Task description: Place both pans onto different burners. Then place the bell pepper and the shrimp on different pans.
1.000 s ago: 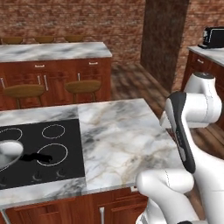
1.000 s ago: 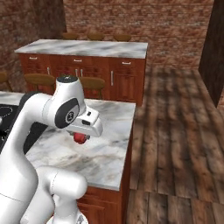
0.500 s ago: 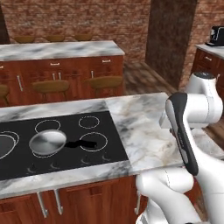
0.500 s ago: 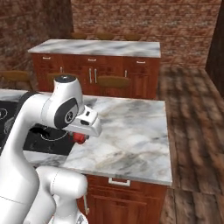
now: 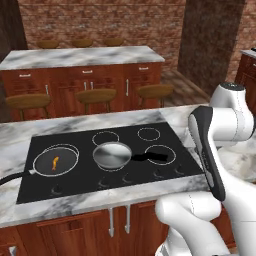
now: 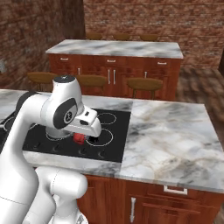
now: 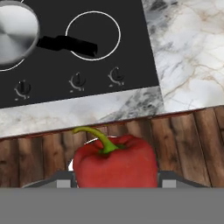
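My gripper [image 6: 84,136] is shut on the red bell pepper [image 6: 78,138], held in the air near the front right part of the black cooktop [image 6: 116,131]. The hand view shows the bell pepper [image 7: 114,164] close up, green stem up, in the gripper [image 7: 114,183]. The silver pan [image 5: 112,155] sits on a middle burner, its black handle [image 5: 150,158] pointing right. On the left burner, the black pan [image 5: 67,156] holds the orange shrimp [image 5: 55,161]. In the hand view the silver pan [image 7: 15,37] lies beside a free burner [image 7: 92,35].
Free burners [image 5: 160,154] lie right and at the back [image 5: 105,137] of the cooktop. Marble counter [image 6: 170,140] stretches to its right. Knobs [image 7: 78,80] line the cooktop's front. A second island [image 5: 80,57] with stools [image 5: 95,95] stands behind, across wood floor.
The whole picture has shifted as the base drove: the cooktop now sits in the middle of the left base view. The bell pepper stays in the gripper.
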